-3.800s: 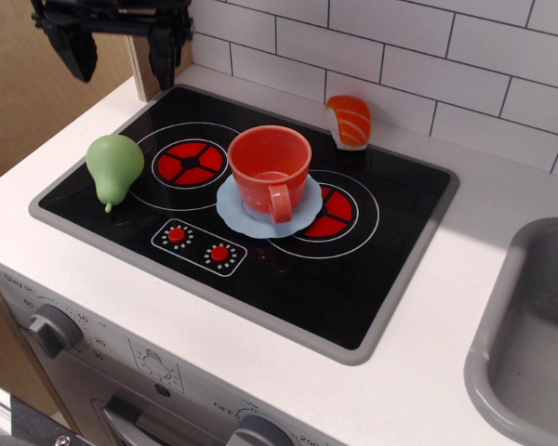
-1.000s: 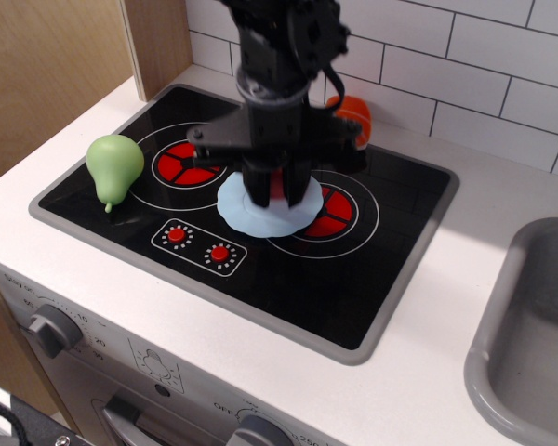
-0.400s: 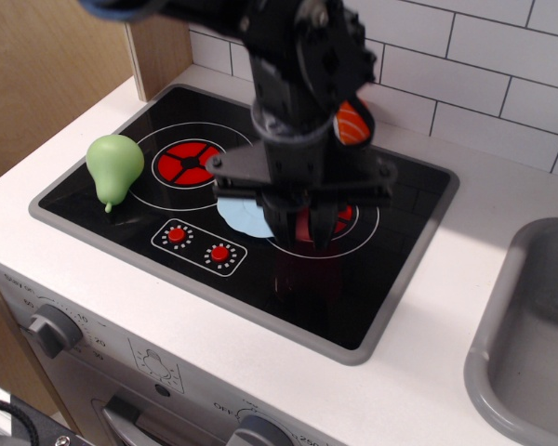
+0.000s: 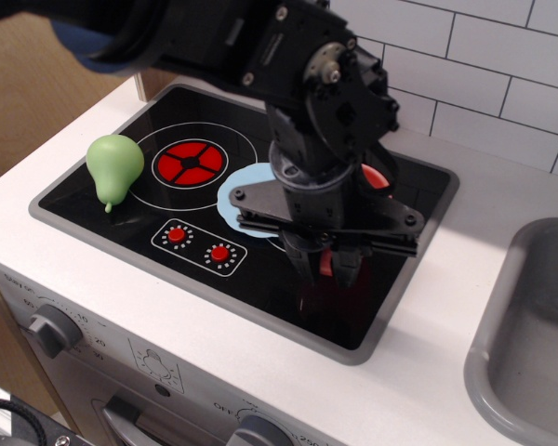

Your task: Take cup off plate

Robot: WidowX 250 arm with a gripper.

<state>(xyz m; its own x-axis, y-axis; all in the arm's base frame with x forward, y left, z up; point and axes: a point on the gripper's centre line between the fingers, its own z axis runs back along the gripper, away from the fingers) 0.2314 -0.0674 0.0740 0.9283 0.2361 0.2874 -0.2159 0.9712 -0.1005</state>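
Pincer point(image 4: 325, 267) is pinching the cup point(image 4: 327, 264); its handle shows between the two dark fingers and part of its rim behind the arm, the rest is hidden by the arm. Cup sits toward the front-right part of the black cooktop point(image 4: 121, 216), well back from the worktop's front edge. Whether it rests on the glass or hangs just above it I cannot tell (a dim red reflection lies under it). The plate point(image 4: 238, 197) is partly visible behind and to the left of the pincer, bare where it shows, so the cup looks clear of it. Judgement: the lift-off is done and what remains is setting the cup down and letting go.

Risks from here:
- Grip is on the cup's handle; a slip could tip or drop the cup, and it could roll toward the front edge.
- If the arm swings back toward the rear-left, the wide pincer body could catch the plate's wavy rim and drag it.
- Releasing while the cup is tilted would leave it on its side.

Room to move:
- Front-right of the cooktop is open black glass, then the grey frame and a strip of white worktop point(image 4: 428, 372).
- Sink point(image 4: 516, 358) cuts into the right edge, well apart from the cup.
- Green pear point(image 4: 112, 169) stands at the left edge, well apart.
- Tiled wall closes the rear edge; the cup's rim peeks out just behind the arm.
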